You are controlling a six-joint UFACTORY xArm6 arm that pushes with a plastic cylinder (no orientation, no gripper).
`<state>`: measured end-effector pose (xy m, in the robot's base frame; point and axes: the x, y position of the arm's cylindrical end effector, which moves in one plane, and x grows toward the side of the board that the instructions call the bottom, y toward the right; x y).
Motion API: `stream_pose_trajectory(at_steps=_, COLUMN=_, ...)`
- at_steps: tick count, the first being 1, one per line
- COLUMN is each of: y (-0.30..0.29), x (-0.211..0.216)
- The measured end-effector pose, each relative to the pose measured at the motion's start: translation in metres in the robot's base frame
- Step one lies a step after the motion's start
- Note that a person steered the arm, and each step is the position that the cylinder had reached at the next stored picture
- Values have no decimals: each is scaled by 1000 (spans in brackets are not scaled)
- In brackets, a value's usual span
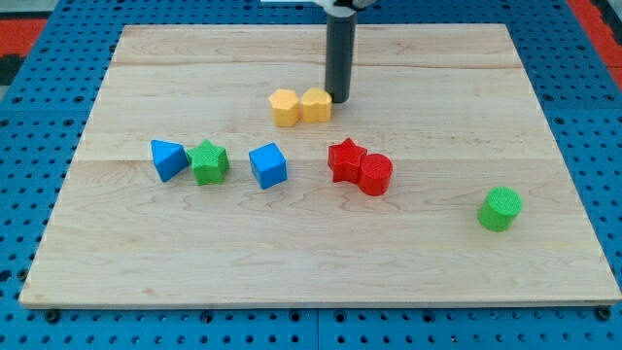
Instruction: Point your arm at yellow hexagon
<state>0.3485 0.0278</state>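
My tip (341, 99) is sitting right beside the small yellow heart-shaped block, maybe touching, because I am pointing at the hexagon. It has no hand, so it is holding nothing.

My tip (340, 99) stands just right of two touching yellow blocks: the yellow hexagon (316, 104) and, right of it, another yellow block (284, 107). Nearer lie a blue cube (268, 165) and a red star (345, 159).
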Motion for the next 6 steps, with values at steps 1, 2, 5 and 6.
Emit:
stream_pose_trajectory(at_steps=1, y=45, x=0)
stream_pose_trajectory(at_steps=2, y=99, x=0)
stream_pose_trajectory(at_steps=5, y=102, x=-8)
stream_pose_trajectory(at_steps=6, y=82, x=-14)
